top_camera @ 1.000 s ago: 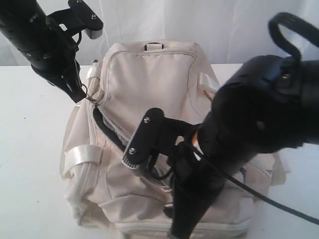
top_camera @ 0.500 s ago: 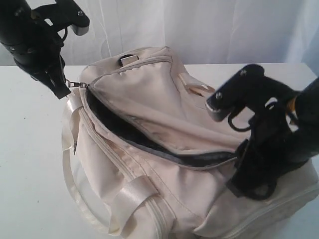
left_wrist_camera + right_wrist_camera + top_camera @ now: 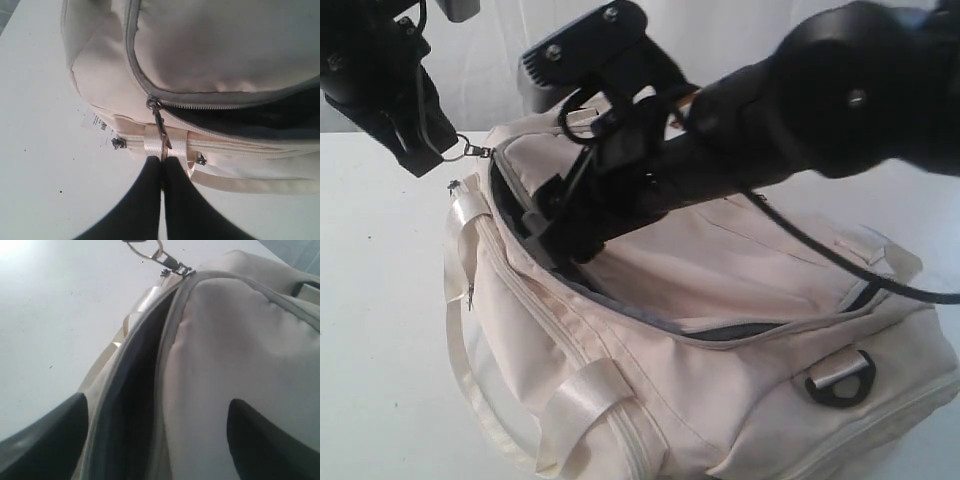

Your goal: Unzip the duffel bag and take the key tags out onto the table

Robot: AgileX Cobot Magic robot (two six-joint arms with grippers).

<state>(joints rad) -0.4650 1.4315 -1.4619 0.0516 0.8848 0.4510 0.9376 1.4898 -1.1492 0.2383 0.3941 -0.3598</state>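
So: left gripper [image 3: 162, 161] pinches zipper pull [image 3: 159, 125]; right gripper [image 3: 157, 435] splayed over bag [image 3: 230, 340] slit.

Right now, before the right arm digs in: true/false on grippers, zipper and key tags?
1. The left gripper is shut on the zipper pull. True.
2. The duffel bag has its main zipper fully closed. False: it gapes open, with dark lining showing.
3. The key tags lie on the table. False: no key tags show on the table or anywhere else in these views.
4. The right gripper is open at the bag's opening. True.
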